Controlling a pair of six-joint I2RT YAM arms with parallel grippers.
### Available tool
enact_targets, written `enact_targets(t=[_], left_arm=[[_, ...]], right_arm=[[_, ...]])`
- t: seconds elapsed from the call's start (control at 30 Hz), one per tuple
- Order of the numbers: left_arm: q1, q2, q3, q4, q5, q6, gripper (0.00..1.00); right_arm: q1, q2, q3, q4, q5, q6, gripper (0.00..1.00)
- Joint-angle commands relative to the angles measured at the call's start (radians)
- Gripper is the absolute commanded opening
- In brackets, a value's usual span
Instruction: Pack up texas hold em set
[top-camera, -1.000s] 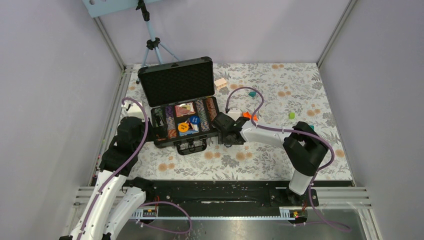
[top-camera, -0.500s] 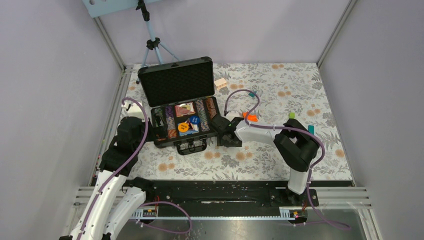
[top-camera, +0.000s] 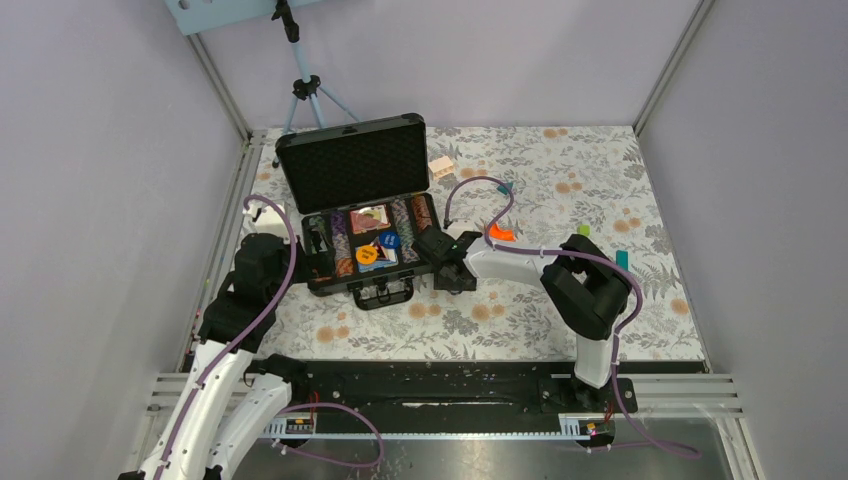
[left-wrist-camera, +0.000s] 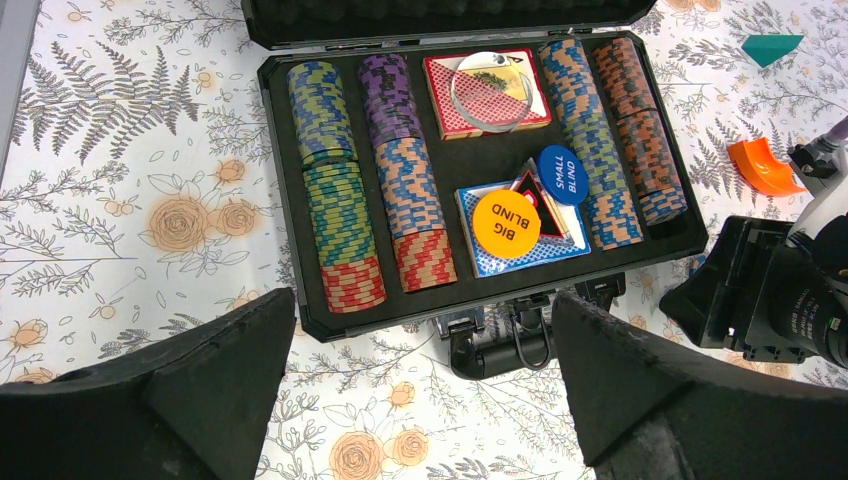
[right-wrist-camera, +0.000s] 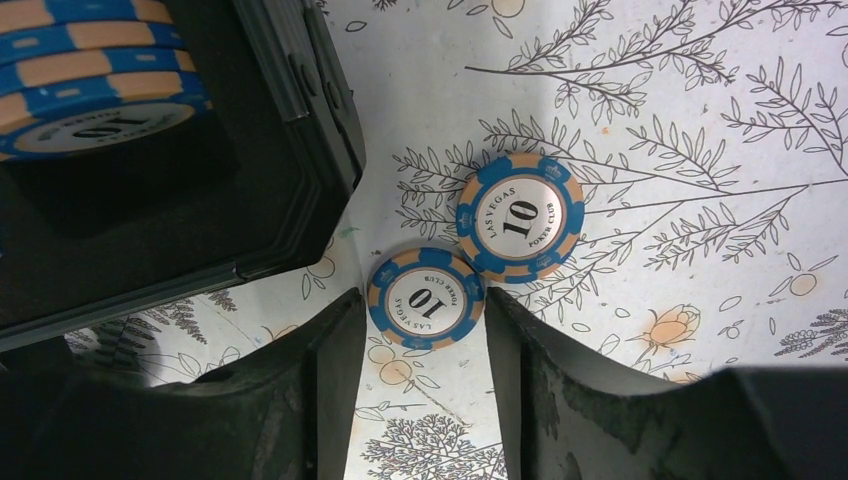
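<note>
The right pincer (right-wrist-camera: 425, 330) has shifted closer, open around a flat-lying chip (right-wrist-camera: 425, 297) beside the briefcase (right-wrist-camera: 290, 140).

- Orange disc (left-wrist-camera: 507, 223): "BIG BLIND".
- Blue disc (left-wrist-camera: 563, 174): "SMALL BLIND".
- Far loose chip (right-wrist-camera: 520, 217) on worktop: "LAS VEGAS", "10", "POKER CLUB".
- Near loose chip (right-wrist-camera: 426, 298): "10", with "LAS VEGAS POKER CLUB" around it, upside down.
- Chip in case (right-wrist-camera: 95, 125): "10", partly shadowed.

Open black chip-filled briefcase (top-camera: 360, 215); two blue chips (right-wrist-camera: 470, 258) just outside.
</note>
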Motion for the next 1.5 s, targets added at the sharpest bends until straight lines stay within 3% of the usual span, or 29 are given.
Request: enact_targets(t=[0.0, 0.17, 0.53, 1.07, 1.47], left_arm=[[-0.004, -0.006, 0.002, 0.053, 0.009, 0.008, 0.99], [-0.004, -0.006, 0.001, 0.053, 0.009, 0.008, 0.99], [-0.004, -0.004, 0.001, 0.053, 0.009, 0.008, 0.99], [-0.003, 0.000, 0.001, 0.053, 0.007, 0.008, 0.99], [-0.003, -0.001, 0.001, 0.053, 0.006, 0.008, 0.99]], right_arm=[[0.010, -0.003, -0.003, -0.036, 0.005, 0.007, 0.57], [0.013, -0.005, -0.009, -0.036, -0.022, -0.005, 0.58], [0.017, 0.004, -0.005, -0.036, -0.032, -0.028, 0.44], [0.015, -0.128, 0.058, -0.062, 0.015, -0.113, 0.46], [-0.060, -0.110, 0.041, -0.078, 0.027, -0.146, 0.47]])
